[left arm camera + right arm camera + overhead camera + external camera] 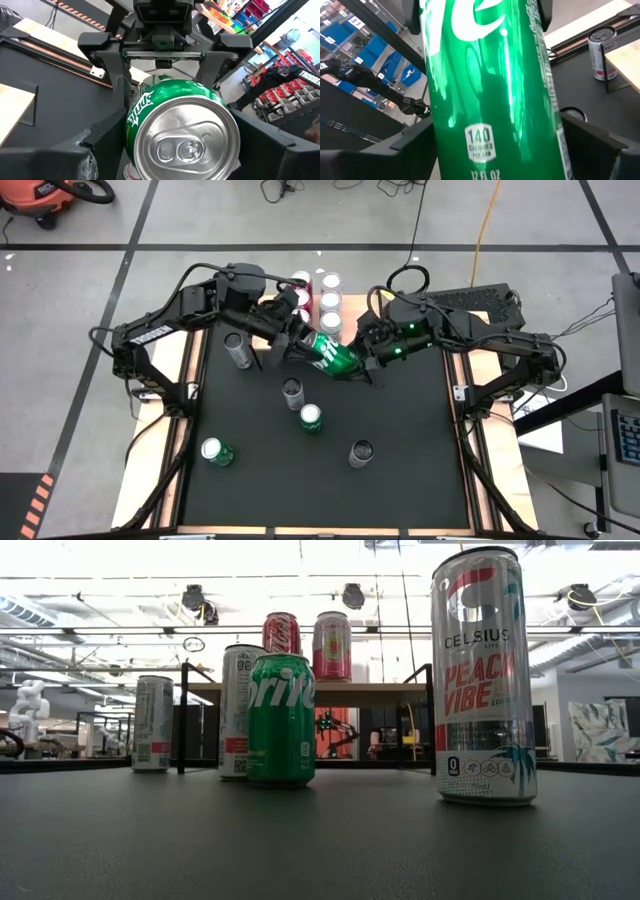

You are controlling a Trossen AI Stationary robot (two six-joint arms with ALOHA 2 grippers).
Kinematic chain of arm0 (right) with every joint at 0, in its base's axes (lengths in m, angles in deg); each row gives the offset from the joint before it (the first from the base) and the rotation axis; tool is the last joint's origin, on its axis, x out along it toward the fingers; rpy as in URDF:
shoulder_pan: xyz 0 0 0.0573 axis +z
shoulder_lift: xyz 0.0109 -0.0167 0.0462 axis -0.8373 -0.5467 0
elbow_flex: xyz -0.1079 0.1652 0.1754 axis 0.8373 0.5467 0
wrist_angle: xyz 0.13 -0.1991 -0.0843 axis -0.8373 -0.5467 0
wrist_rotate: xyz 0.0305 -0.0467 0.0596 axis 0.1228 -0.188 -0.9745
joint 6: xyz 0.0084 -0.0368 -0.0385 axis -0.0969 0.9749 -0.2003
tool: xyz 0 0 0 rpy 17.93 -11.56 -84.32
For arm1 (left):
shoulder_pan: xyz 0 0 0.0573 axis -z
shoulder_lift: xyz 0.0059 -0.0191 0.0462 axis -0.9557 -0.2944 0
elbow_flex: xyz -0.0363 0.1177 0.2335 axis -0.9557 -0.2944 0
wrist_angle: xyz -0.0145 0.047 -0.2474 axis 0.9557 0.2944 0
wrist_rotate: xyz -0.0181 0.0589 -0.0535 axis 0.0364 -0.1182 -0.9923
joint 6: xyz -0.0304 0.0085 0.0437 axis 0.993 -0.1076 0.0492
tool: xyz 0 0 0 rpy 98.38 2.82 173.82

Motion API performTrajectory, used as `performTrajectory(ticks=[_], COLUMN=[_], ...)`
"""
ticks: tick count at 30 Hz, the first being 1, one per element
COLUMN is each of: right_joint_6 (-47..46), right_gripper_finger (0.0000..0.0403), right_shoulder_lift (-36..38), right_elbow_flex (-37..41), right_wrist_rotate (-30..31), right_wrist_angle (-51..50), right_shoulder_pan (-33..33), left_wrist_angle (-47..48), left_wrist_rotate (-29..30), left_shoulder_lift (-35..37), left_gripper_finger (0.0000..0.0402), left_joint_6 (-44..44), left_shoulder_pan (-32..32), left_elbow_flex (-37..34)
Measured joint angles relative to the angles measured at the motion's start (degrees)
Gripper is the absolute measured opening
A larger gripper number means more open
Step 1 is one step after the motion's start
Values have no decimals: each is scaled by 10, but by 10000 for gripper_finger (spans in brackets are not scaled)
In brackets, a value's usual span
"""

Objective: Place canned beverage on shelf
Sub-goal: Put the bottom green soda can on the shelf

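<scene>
Green can [331, 355] held off the worktop [400, 480] just in front of the shelf [322, 292], lying tilted, long axis running btwn both arms. Left gripper [297, 340] & right gripper [362, 364] each clamped on an end.

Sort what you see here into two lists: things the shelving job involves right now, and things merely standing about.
In the job:
green Sprite can, held tilted between both grippers
left gripper
right gripper
shelf, already carrying cans

Standing about:
Celsius can
second Sprite can
silver can
black mat
</scene>
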Motion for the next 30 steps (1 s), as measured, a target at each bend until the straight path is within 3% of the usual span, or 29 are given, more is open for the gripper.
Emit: performTrajectory(ticks=[5, 14, 20, 30], right_joint_6=[2, 17, 1, 16], right_gripper_finger=[349, 398, 399, 400], right_shoulder_lift=[2, 2, -5, -10], right_elbow_flex=[0, 0, 0, 0], right_wrist_rotate=[-17, -17, -91, -156], right_wrist_angle=[-6, -14, -20, -45], right_shoulder_pan=[-8, -10, -39, -65], left_wrist_angle=[-1, -1, -1, 2], left_wrist_rotate=[0, -3, -2, 1], left_shoulder_lift=[1, 1, -3, -6], left_gripper_finger=[306, 306, 306, 306], left_joint_6=[0, 1, -14, -2], left_shoulder_pan=[1, 2, 0, -6], left_elbow_flex=[0, 0, 0, 0])
